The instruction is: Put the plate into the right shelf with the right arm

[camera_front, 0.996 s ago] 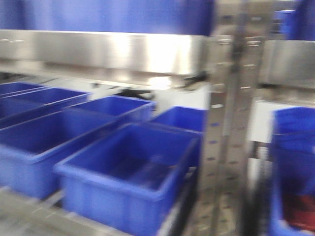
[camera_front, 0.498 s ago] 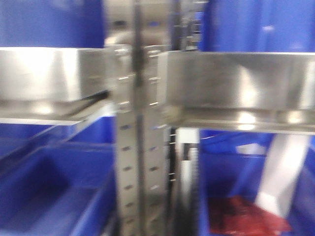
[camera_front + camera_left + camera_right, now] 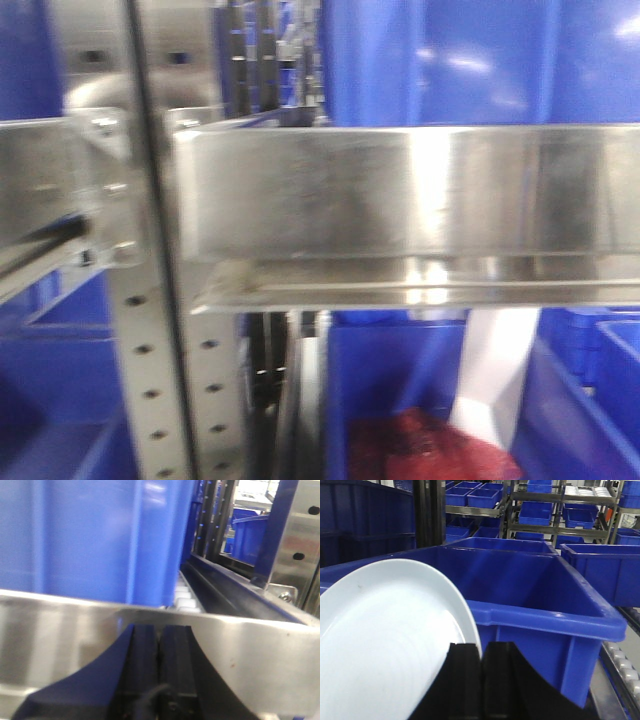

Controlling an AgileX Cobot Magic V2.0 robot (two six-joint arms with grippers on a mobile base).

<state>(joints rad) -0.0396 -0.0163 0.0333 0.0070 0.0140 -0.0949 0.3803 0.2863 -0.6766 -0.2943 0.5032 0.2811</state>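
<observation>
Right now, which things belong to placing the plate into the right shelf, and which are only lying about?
Job: plate, right gripper holding it, right shelf.
Lying about: left gripper, red stuff in lower blue bin, distant racks.

At the bottom edge of the front view we saw a crumpled red mass (image 3: pixel 425 450), with a pale white strip (image 3: pixel 490 375) slanting down to just beside its right side; the blur kept us from naming either. From the right wrist view we made out distant steel racks (image 3: pixel 560 500) across the room, carrying small blue bins (image 3: pixel 535 515) on several levels, and pale stacked items (image 3: pixel 585 490) on a top level, too small to identify. From the left wrist view we noted a slanting blue post (image 3: pixel 277 525) and, beyond it, a far blue crate (image 3: pixel 245 530).
</observation>
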